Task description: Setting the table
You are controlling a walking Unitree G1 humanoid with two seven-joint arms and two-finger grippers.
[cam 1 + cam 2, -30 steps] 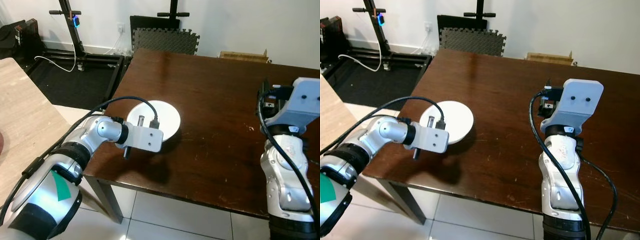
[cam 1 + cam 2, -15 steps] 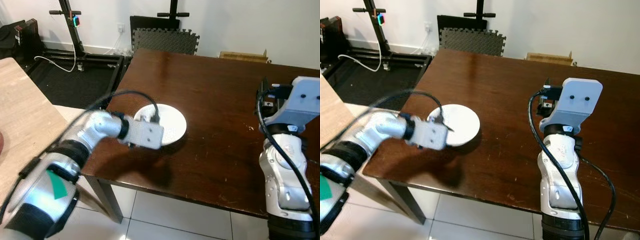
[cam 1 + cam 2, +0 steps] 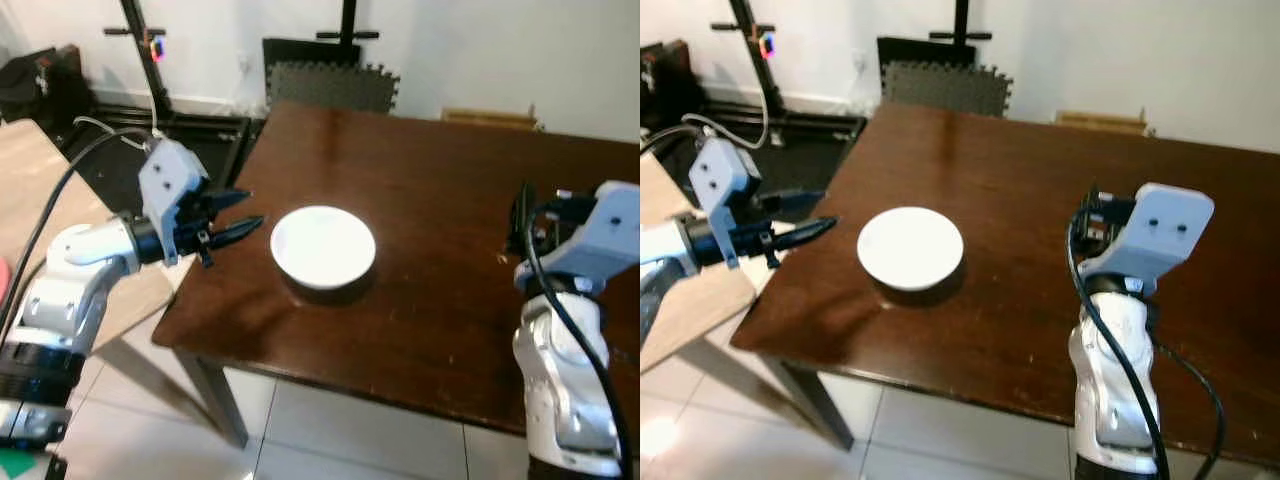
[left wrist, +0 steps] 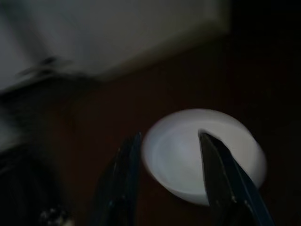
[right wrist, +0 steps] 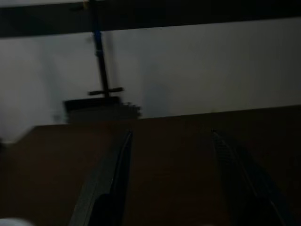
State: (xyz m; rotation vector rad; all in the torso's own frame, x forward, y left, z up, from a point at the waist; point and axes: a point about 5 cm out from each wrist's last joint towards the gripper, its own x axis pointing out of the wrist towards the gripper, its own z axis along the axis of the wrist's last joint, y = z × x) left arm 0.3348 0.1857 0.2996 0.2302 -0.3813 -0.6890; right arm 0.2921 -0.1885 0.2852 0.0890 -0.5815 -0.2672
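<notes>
White bowl [image 3: 323,246] on dark wooden table [image 3: 450,220]; both grippers empty.

Head views: bowl upright near the table's left front part, nothing touching it. Left gripper [image 3: 240,212] off the table's left edge, fingers parted, tips pointing at the bowl, near but apart from it. Right gripper [image 3: 1102,215] raised over the table's right side, well apart from the bowl. Foam mat [image 3: 330,82] against the far wall.
Left wrist view: dim; bowl [image 4: 202,155] seen between two spread fingers [image 4: 124,174], not gripped.
Right wrist view: dark; fingers [image 5: 113,174] spread wide over bare tabletop, holding nothing.
</notes>
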